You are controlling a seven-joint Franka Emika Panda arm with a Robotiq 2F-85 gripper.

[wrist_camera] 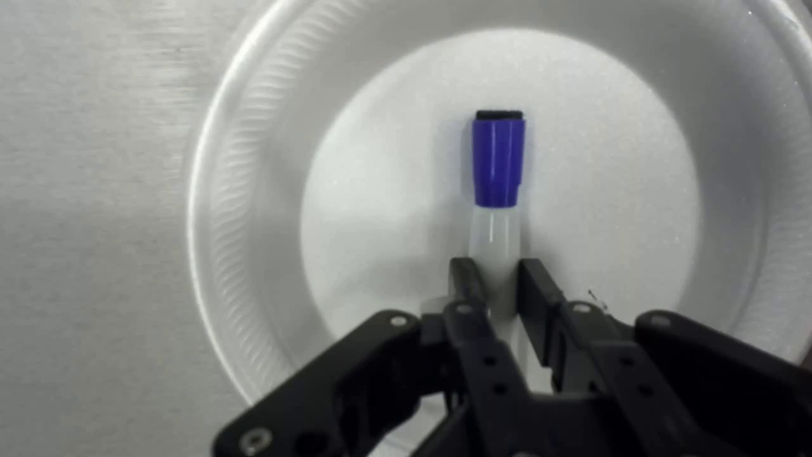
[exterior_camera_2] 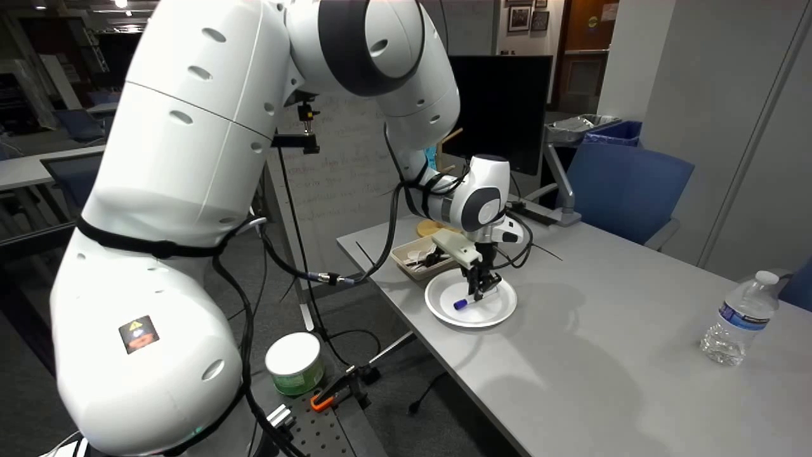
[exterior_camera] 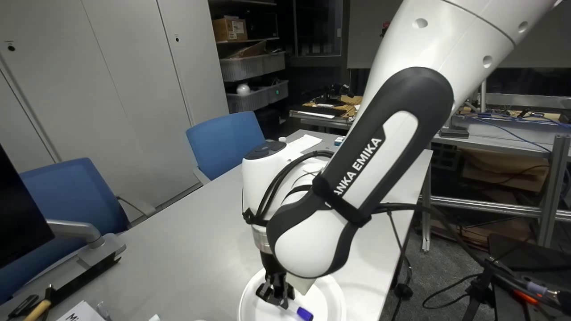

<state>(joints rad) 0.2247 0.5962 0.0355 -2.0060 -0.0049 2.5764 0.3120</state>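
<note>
Marker (wrist_camera: 497, 219), white-barrelled with a purple cap (wrist_camera: 498, 162), is lying within the white plate (wrist_camera: 380, 190) on the grey surface (wrist_camera: 95, 254), though whether the barrel is touching the plate's bottom I cannot tell. The hand (wrist_camera: 499, 273) is gripping it, closed snugly on the barrel, its dark fingers (wrist_camera: 465, 279) pressing on both sides while the cap is projecting beyond them. In both exterior views the hand is pointing roughly straight down over the plate. The arm (exterior_camera_2: 181, 158), in an exterior view, is rising tall, bending at the top and reaching down towards the plate; in an exterior view its forearm (exterior_camera: 392, 147) is slanting in from the upper right, the start of its lettering disappearing beneath a black strap (exterior_camera: 343, 207). In the wrist view the hand's own linkages (wrist_camera: 374, 343) are covering the marker's rear end, and the plate's rim is running out past the top and right edges. In an exterior view the bottom edge is cutting off the plate and leaving a white box (exterior_camera: 80, 312) showing only its upper part. Beside the plate, a beige tray (exterior_camera_2: 432, 271) is holding small utensils (exterior_camera_2: 417, 256) that are blurring together, one end hiding behind the arm.
</note>
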